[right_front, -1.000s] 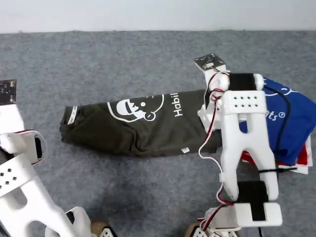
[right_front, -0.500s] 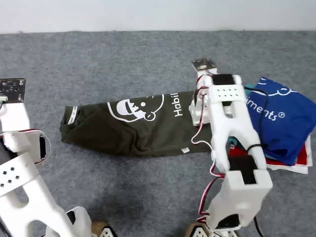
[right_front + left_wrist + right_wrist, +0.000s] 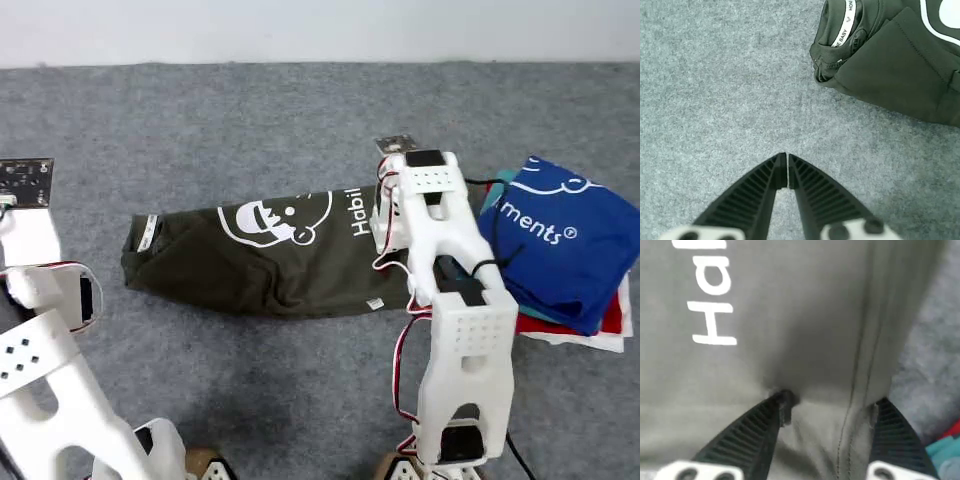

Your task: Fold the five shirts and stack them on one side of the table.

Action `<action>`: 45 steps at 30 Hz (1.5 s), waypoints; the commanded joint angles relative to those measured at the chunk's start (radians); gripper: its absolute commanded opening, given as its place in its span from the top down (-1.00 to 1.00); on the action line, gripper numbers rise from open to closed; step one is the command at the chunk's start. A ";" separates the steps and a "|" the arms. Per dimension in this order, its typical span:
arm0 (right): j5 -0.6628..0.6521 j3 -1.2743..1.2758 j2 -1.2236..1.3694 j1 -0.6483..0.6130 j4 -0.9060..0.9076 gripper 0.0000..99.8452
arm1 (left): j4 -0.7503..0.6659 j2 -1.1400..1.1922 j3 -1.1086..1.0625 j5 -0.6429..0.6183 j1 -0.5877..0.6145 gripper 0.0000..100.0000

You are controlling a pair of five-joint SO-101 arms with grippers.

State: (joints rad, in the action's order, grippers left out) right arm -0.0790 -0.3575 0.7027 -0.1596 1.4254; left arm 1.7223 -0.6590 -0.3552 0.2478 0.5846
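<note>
A dark olive shirt [image 3: 280, 255] with a white print lies folded into a long strip across the middle of the grey table [image 3: 250, 120]. My right gripper [image 3: 830, 405] is open, its fingertips [image 3: 782, 400] pressing down on the shirt's end by the white lettering [image 3: 710, 315]. The right arm [image 3: 440, 260] covers that end in the high view. A stack of folded shirts [image 3: 560, 250] with a blue one on top lies at the right side. My left gripper [image 3: 788, 172] is shut and empty over bare table, a short way off the shirt's collar end [image 3: 845, 30].
The left arm [image 3: 40, 340] stands at the table's near left corner. A pale wall [image 3: 320, 30] borders the far edge. Open grey surface lies beyond and in front of the olive shirt.
The right arm has come down onto the olive shirt's right end. The left arm shifted slightly at first, then held still.
</note>
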 commanded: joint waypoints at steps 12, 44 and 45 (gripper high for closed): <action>-0.049 -0.092 -0.068 -0.068 0.094 0.98 | 0.002 -0.028 0.010 0.017 -0.003 0.97; -0.157 -0.094 -0.352 -0.759 -0.242 0.98 | 0.031 -0.028 0.139 0.121 0.422 0.97; -0.157 -0.094 -0.341 -0.762 -0.259 0.98 | 0.031 -0.028 0.139 0.121 0.422 0.97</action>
State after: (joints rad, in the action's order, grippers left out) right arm -0.2263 -0.4327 0.3621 -0.8976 1.2198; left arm 1.7331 -0.6590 -0.2493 0.3583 0.9973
